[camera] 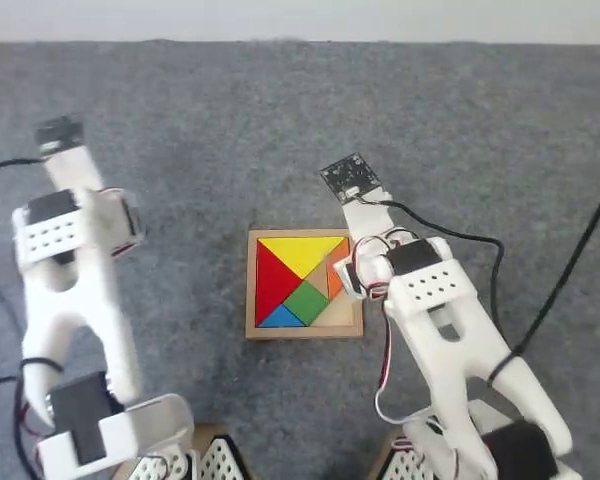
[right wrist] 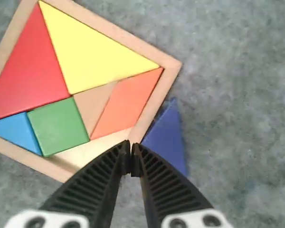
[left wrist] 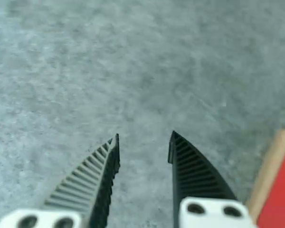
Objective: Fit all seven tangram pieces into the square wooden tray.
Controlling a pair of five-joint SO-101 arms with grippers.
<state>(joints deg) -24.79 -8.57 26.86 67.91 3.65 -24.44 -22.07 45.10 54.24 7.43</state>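
Note:
The square wooden tray [camera: 251, 290] lies mid-table. In it sit a yellow triangle [right wrist: 92, 54], a red triangle [right wrist: 31, 76], a green square [right wrist: 58, 126], a small blue triangle [right wrist: 12, 130] and an orange parallelogram [right wrist: 128, 102]. Bare wood shows between them and along one side. A dark blue triangle [right wrist: 167, 137] lies on the carpet against the outside of the tray's rim [right wrist: 170, 78]. My right gripper [right wrist: 131, 153] is shut with nothing in it, its tips over the rim next to that triangle. My left gripper [left wrist: 145, 141] hangs open over bare carpet, off the tray's left side.
Grey carpet covers the whole table. In the left wrist view a corner of the tray [left wrist: 270, 175] with the red triangle [left wrist: 281, 204] shows past one finger. The right arm [camera: 430, 290] overhangs the tray's right edge; the left arm [camera: 65, 250] stands well left.

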